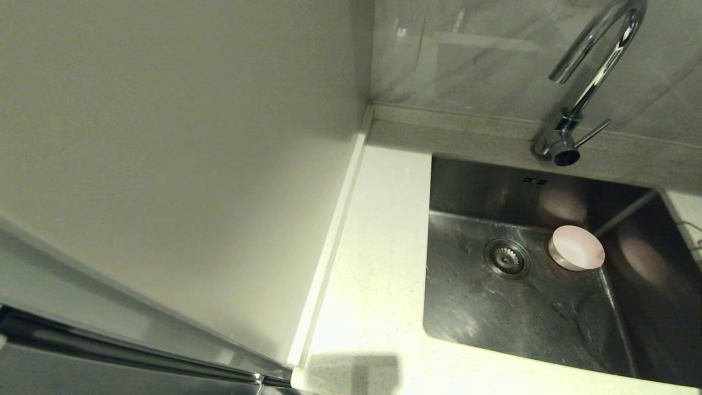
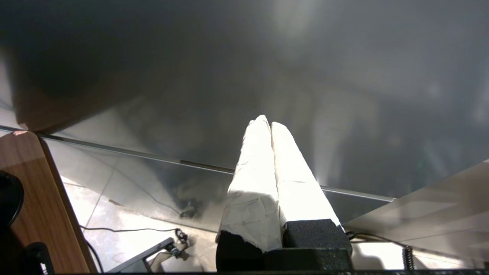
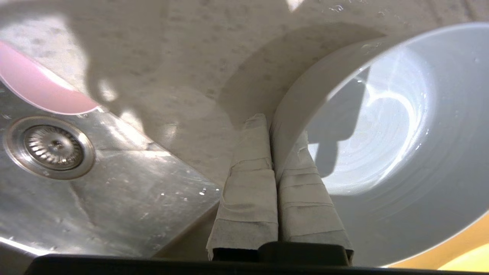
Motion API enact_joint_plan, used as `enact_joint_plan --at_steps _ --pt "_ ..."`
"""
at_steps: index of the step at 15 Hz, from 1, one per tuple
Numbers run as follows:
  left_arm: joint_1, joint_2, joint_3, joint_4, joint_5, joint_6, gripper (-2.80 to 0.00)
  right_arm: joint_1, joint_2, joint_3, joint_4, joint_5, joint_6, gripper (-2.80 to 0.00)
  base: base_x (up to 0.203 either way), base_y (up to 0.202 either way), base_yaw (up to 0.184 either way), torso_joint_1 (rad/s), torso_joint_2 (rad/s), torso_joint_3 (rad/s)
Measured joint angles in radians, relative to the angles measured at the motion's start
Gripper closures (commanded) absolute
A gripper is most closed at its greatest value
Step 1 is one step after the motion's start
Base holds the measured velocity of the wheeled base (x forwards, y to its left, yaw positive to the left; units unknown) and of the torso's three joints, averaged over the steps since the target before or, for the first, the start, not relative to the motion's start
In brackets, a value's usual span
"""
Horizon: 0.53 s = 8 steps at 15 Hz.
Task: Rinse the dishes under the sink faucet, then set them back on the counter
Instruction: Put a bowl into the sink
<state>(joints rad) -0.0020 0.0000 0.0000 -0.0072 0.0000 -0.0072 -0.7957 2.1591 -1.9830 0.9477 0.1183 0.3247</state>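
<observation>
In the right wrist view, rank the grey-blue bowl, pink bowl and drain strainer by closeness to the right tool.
1. Grey-blue bowl: its rim is pinched in the right tool, above the counter.
2. Drain strainer: down in the sink, off to one side.
3. Pink bowl: just beyond the strainer; nearly tied with it.

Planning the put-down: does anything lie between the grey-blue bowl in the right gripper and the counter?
Nothing visible: the right gripper pinches the rim of the grey-blue bowl over bare speckled counter; something yellow peeks past its edge.
</observation>
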Motion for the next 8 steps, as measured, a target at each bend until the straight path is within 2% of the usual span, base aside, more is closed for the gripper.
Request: enact_joint_plan --at_steps 5,8 --pt "0.0 0.0 0.0 0.0 0.0 0.0 0.0 0.04 -0.036 0.001 0.002 0.005 0.0 0.0 0.0 0.0 0.0 0.0 0.0 0.0" --pt "0.0 0.0 0.0 0.0 0.0 0.0 0.0 0.114 -0.081 0.001 0.013 0.006 0.001 0.0 0.0 0.0 0.0 0.0 0.0 0.0"
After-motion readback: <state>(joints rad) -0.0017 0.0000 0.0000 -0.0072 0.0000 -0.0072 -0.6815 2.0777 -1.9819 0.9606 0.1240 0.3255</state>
